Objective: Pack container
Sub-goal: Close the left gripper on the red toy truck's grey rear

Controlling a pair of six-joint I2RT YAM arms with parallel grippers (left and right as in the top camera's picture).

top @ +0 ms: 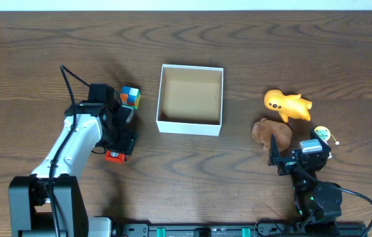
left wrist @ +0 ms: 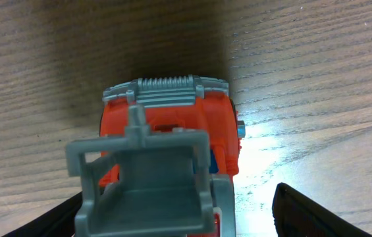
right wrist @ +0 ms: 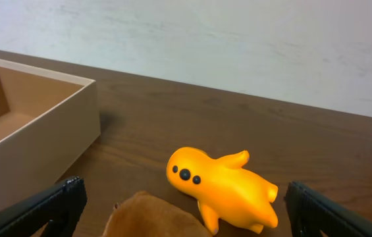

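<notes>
Underneath everything lies the dark brown, wood-grained desk (top: pixel 34 46), which runs back to a pale wall (right wrist: pixel 238 39) in the right wrist view. At the middle of the desk stands the container (top: pixel 189 127), a square, low-walled box, white outside and tan cardboard inside. It is open on top, its floor in full view from overhead, while the right wrist view cuts off its left part. On the left, the white left arm (top: pixel 74 138) bends over an orange-red toy vehicle (left wrist: pixel 205 125) with grey ribbed parts. The left claw (left wrist: pixel 176 201) is open, its black fingers (left wrist: pixel 304 214) on either side of the toy, the one at the frame's right clearly apart from it. The toy's near end is cut off by the lower edge. Beside that arm, left of the container, sits a small multicoloured cube (top: pixel 131 97). Right of the container lies a yellow-orange toy animal (top: pixel 288 105) with three black dots. Just beside it is a brown toy (top: pixel 271 131), partly hidden by the right claw (right wrist: pixel 186 194), which hangs spread wide and empty. Smallest is a round pale green toy with a small white ball on a stick.
</notes>
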